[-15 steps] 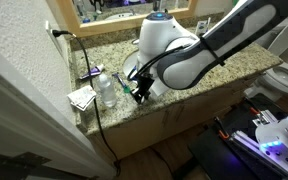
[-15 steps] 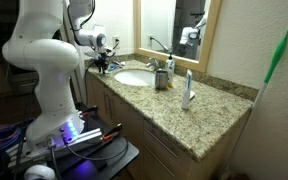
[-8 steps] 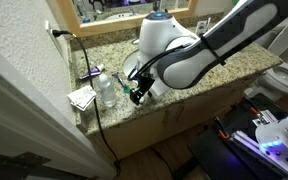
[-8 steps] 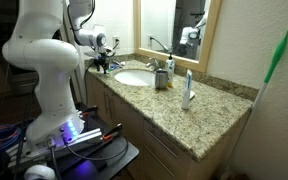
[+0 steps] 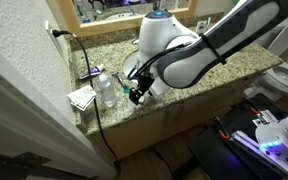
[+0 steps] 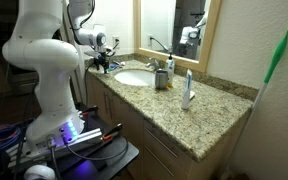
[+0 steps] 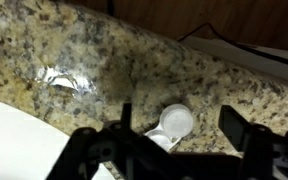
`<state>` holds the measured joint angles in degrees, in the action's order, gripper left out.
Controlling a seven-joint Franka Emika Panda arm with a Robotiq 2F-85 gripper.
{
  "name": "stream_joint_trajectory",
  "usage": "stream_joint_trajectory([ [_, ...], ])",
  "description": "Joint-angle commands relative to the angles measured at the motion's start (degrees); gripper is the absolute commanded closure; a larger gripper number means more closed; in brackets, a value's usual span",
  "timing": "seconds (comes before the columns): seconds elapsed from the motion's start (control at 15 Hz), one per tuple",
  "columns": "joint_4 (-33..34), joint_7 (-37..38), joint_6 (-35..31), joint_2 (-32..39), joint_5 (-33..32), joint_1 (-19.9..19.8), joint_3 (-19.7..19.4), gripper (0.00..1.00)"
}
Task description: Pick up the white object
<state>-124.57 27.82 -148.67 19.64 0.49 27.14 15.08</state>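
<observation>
Gripper (image 7: 177, 116) is open in the wrist view, its 2 fingers wide apart w/ nothing held. The white object (image 7: 172, 125) lies on the granite counter (image 7: 219, 75) in the gap between them, just beside the sink rim (image 7: 14, 135). It looks like a small round plastic piece, prob. light and stiff, w/ a smooth curved wall that could slip or roll from a skewed pinch; best hold, I judge, is across the round part's widest sides, pads low and square.

Wrist close over countertop (image 7: 184, 70); exterior views farther (sharing it).
</observation>
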Motion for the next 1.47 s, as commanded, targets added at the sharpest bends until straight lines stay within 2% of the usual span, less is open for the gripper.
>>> stream_joint_trajectory([
  [0.0, 0.3, -0.5, 2.0, -0.6, 0.3, 0.1, -0.1, 0.40],
  [0.53, 0.5, -0.3, 3.7, -1.3, 0.2, 0.0, -0.1, 0.94],
  [0.6, 0.6, -0.3, 4.0, -1.3, 0.2, 0.0, -0.1, 0.92],
  [0.67, 0.7, -0.3, 4.2, -1.3, 0.2, 0.0, -0.1, 0.98],
  [0.73, 0.7, -0.3, 4.4, -1.3, 0.1, 0.0, -0.1, 0.99],
  [0.8, 0.7, -0.2, 4.6, -1.4, 0.1, 0.0, -0.1, 0.96],
  [0.87, 0.7, -0.2, 4.8, -1.5, 0.1, 0.0, -0.1, 0.72],
  [1.0, 0.4, 0.3, 4.8, -2.0, -0.2, 0.2, -0.3, 0.72],
  [1.4, -3.7, 4.0, 2.5, -7.9, -1.1, -0.4, -1.8, 0.31],
])
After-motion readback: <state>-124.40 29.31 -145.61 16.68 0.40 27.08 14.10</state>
